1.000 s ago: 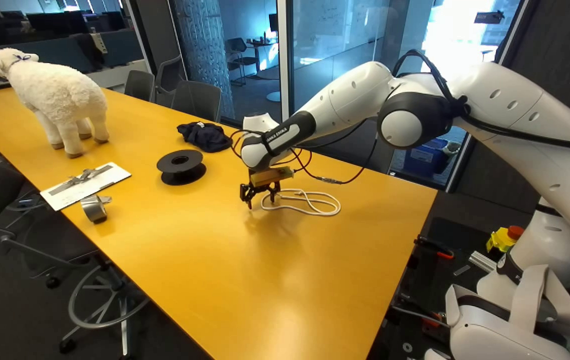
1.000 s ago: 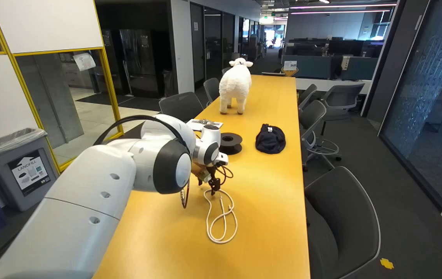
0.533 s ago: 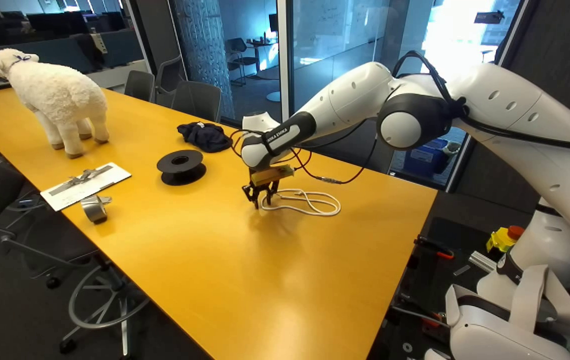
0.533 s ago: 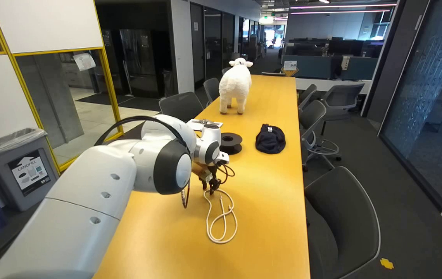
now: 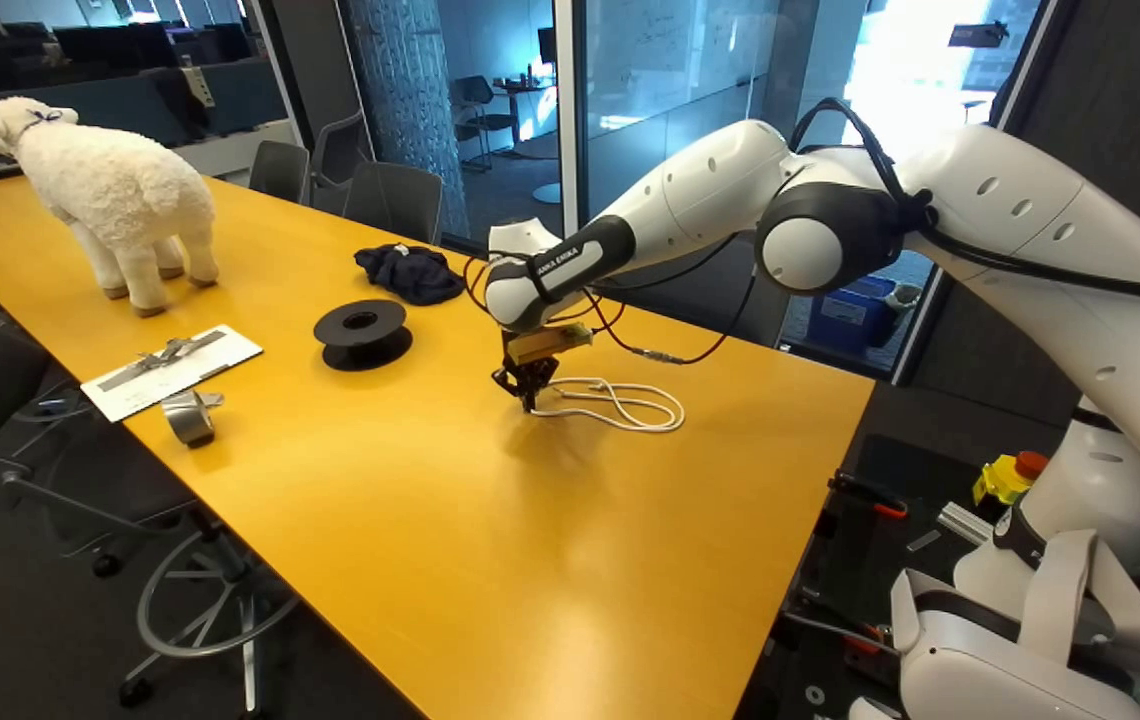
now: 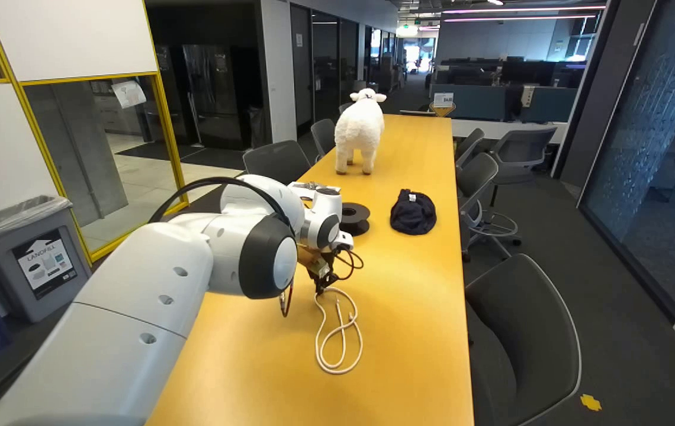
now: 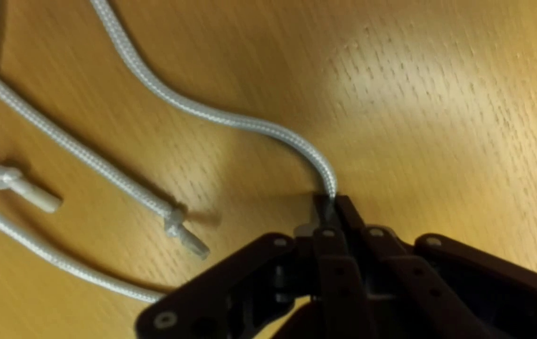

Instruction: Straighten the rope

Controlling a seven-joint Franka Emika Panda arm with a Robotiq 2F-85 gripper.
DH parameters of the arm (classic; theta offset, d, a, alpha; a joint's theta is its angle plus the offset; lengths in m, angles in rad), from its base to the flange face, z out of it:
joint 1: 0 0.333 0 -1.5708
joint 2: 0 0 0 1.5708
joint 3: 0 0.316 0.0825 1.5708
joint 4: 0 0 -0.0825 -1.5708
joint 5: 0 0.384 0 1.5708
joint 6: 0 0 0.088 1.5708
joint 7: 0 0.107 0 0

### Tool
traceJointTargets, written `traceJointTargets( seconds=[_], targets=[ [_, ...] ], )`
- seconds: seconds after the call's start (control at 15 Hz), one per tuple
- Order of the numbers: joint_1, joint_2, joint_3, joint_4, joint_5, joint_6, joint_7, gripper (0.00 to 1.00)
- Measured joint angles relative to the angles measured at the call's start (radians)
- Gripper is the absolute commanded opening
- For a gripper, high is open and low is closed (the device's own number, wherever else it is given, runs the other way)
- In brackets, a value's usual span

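The white rope (image 5: pixel 642 430) lies in loose, crossing loops on the wooden table (image 5: pixel 530 560). In the wrist view the rope (image 7: pixel 249 123) curves down into my gripper (image 7: pixel 332 203), whose fingers are pressed together on it. Two knotted rope ends show there too: a near one (image 7: pixel 174 223) left of the jaws and a farther one (image 7: pixel 1 177). Another stretch of rope runs behind the gripper's left linkage, where it is hidden. In both exterior views the gripper (image 6: pixel 320 291) points down at the far bend of the rope, its tips close to the tabletop.
A black spool (image 5: pixel 362 345) and a dark cap (image 5: pixel 410 273) stand farther along the table. Near one long edge lie a clipboard (image 5: pixel 135 393) and a roll of tape (image 5: pixel 188 420). A plush sheep (image 6: pixel 360 127) stands beyond them. Chairs (image 6: pixel 527 343) line the sides.
The gripper fingers have come together from wide apart and now pinch the rope's bend. The rope's far curve is drawn in slightly at the fingertips; its other loops look nearly the same.
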Motion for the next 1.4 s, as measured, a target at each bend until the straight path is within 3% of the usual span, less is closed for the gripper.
traceJointTargets(
  seconds=[0.27, 0.8, 1.2, 1.4],
  targets=[
    [-0.043, -0.063, 0.024, -0.003, 0.004, -0.058, -0.079, 0.06],
    [-0.062, -0.405, 0.027, -0.158, 0.007, -0.097, -0.121, 0.07],
    [-0.026, -0.686, 0.001, -0.301, -0.054, -0.142, -0.027, 0.07],
    [0.000, -0.805, 0.003, -0.327, -0.096, -0.231, 0.026, 0.07]
  ],
)
